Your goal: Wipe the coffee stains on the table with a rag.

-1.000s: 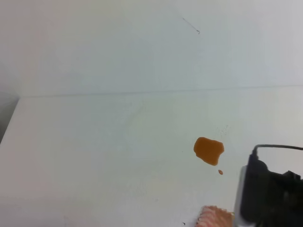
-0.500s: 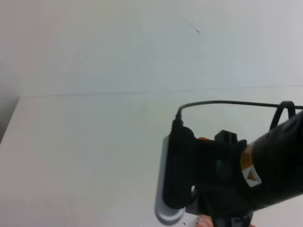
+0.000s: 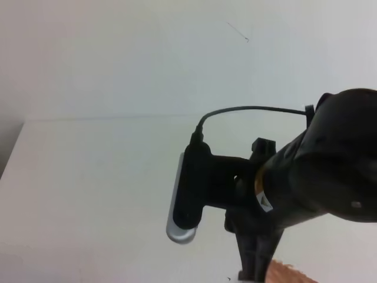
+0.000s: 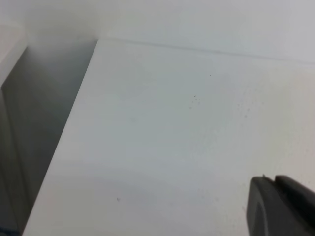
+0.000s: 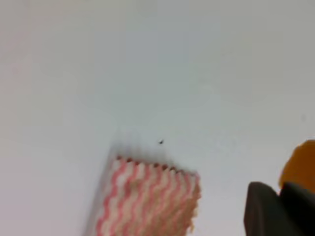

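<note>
- In the high view the right arm [image 3: 306, 177] fills the lower right and hides the place on the surface [image 3: 88, 177] where a stain might lie; no stain shows there.
- Only a pinkish corner of the rag [image 3: 288, 274] shows in that view, at the bottom edge beside the arm.
- The right hand [image 5: 280, 209] appears only as a dark blurred block cut off at the lower right corner of its own wrist view; I cannot tell how far open it is, or whether it holds anything.
- The left hand [image 4: 283, 206] is likewise a dark corner piece, its opening impossible to judge.
- The rag [image 5: 147, 201] has pink and white zigzag stripes, a tan tint on its right side and a scalloped top edge; its lower part is cut off.
- It lies flat on the white surface, left of the right hand.
- The stain [image 5: 300, 164] is an amber blotch at the right edge of the wrist view, half cut off, just above the hand and apart from the rag.
- A tiny black speck [image 5: 161, 142] sits just above the rag.
</note>
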Available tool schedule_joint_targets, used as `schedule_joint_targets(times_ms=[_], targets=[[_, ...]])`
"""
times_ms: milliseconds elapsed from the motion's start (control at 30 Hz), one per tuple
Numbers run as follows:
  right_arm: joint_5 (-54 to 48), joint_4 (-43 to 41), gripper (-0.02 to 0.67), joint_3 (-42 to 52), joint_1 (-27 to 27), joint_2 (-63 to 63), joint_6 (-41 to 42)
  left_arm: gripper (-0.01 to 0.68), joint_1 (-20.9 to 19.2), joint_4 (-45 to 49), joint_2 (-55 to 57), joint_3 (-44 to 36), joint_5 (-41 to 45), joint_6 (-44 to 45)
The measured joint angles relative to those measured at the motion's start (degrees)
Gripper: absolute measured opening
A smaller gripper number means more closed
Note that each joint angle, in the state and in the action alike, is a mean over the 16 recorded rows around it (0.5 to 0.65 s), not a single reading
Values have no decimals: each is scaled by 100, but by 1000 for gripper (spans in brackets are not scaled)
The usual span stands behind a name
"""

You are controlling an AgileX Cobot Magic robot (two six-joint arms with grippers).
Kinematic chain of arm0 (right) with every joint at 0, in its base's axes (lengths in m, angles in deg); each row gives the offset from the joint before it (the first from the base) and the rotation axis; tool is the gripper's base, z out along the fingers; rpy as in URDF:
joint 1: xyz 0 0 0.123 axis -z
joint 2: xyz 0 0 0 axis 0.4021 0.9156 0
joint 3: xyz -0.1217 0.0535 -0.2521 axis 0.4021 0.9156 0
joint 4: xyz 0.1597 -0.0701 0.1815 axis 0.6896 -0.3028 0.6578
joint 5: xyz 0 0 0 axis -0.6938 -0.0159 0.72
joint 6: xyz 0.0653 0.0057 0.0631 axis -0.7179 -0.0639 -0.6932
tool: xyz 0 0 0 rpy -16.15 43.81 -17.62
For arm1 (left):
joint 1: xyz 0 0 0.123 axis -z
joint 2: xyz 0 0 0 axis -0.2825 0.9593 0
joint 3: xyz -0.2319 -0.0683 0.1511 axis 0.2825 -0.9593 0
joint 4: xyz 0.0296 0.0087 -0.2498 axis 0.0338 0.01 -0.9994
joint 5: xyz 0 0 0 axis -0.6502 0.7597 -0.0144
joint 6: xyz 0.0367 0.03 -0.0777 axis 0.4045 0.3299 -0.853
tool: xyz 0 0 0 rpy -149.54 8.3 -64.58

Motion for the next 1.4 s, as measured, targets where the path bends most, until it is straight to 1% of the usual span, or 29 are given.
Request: schedule_joint_targets(times_ms=[100, 233, 467, 600, 733, 867, 967, 1200, 1400], targets=[[203, -236, 111, 2, 2, 114, -126, 0, 0, 0, 0, 0, 0, 0], [581, -394, 187, 3, 5, 211, -430, 0, 0, 0, 0, 0, 0, 0], [786, -145, 325, 15, 8, 273, -1071, 0, 0, -1, 0, 0, 0, 0], [604, -10, 373, 137, 9, 268, -1447, 0, 0, -3, 0, 0, 0, 0], [292, -67, 378, 439, 9, 268, -1816, 0, 0, -5, 0, 0, 0, 0], [82, -355, 373, 925, 9, 268, -2262, 0, 0, -7, 0, 0, 0, 0], [119, -600, 371, 1381, 9, 268, -2644, 0, 0, -7, 0, 0, 0, 0], [894, -873, 376, 2275, 11, 277, -3521, 0, 0, -7, 0, 0, 0, 0], [1571, -743, 395, 2598, 198, 336, -4069, 1, 0, -7, 0, 0, 0, 0]])
